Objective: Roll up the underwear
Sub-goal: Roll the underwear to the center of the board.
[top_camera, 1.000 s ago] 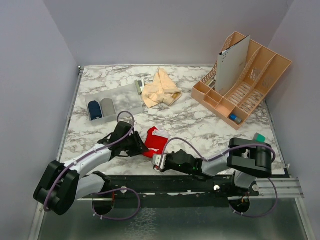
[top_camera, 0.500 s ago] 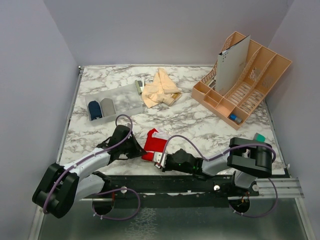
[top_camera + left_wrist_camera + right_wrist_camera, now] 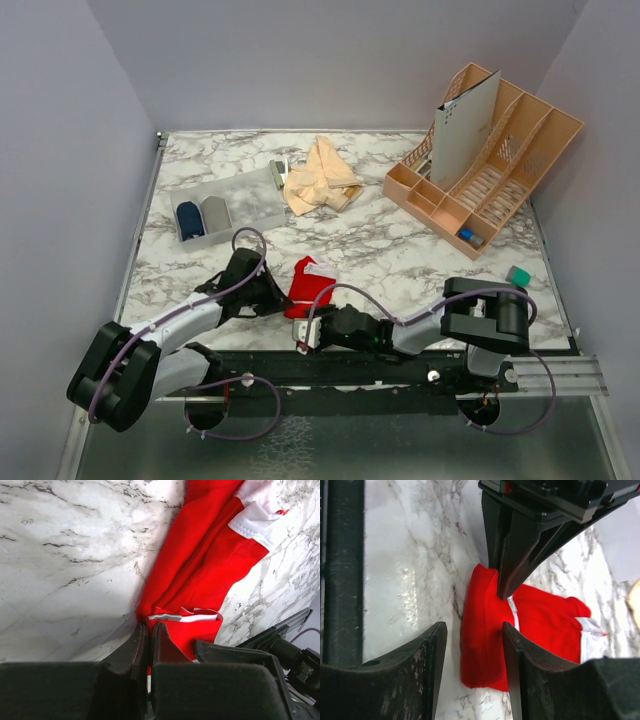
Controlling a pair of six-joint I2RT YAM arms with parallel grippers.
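The red underwear (image 3: 306, 283) with white-grey trim lies partly folded near the table's front edge. My left gripper (image 3: 274, 296) is at its left side, shut, pinching a fold of the red underwear (image 3: 200, 575) by its tag (image 3: 165, 617); the left gripper (image 3: 148, 626) tips sit tight together. Just in front of the cloth, my right gripper (image 3: 303, 336) stands open. In the right wrist view the right gripper (image 3: 473, 630) straddles the near folded end of the red underwear (image 3: 480, 655) without squeezing it. Peach-beige underwear (image 3: 320, 178) lies in a heap at the back.
A clear bin (image 3: 250, 195) at the back left holds a dark blue roll (image 3: 189, 218) and a grey roll (image 3: 215, 212). A tan desk organiser (image 3: 485, 165) stands at the back right. A small teal object (image 3: 518, 274) lies near the right edge.
My left gripper has shut on the red cloth's edge. My right gripper has opened, let go of the cloth and drawn back slightly toward the front edge.
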